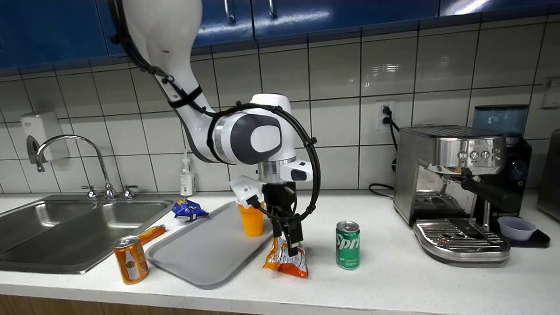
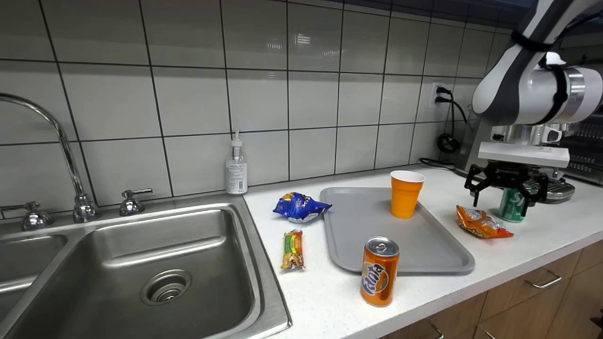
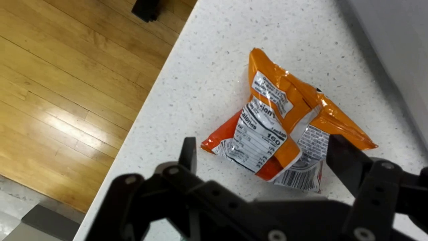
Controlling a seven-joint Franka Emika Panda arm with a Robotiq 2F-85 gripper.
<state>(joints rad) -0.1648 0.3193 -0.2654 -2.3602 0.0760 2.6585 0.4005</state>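
“Orange foil, right in the thick of it! That's the snack bag [image 3: 260,134], lying on the white counter [image 1: 385,280], between the grey tray [image 1: 197,258] and the green can [image 1: 348,247]. So how far along are we?”

“Early stages, I'd judge! The gripper [image 3: 263,149] hangs over the bag, jaws spread wide, part of the bag showing in the gap, nothing held. Lining up looks more or less done; what's missing is the grip itself, and the bag lies on the counter with nothing clamped on it”

“Any contact there?”

“Can't call it! In the wrist view one jaw crosses in front of the bag's side, but whether they meet, these angles don't tell us”

“And the bag, what shape is it in?”

“Crumpled and glossy, folks! It looks puffed up in the middle, probably with trapped air. Mostly orange, red towards one end, sharp corners poking out, a crease folding one side over, pale panels of small print facing up. Off to the side, the tray carries an orange cup [image 2: 406,197], apart from the jaws, and the green can stands upright just past the bag”
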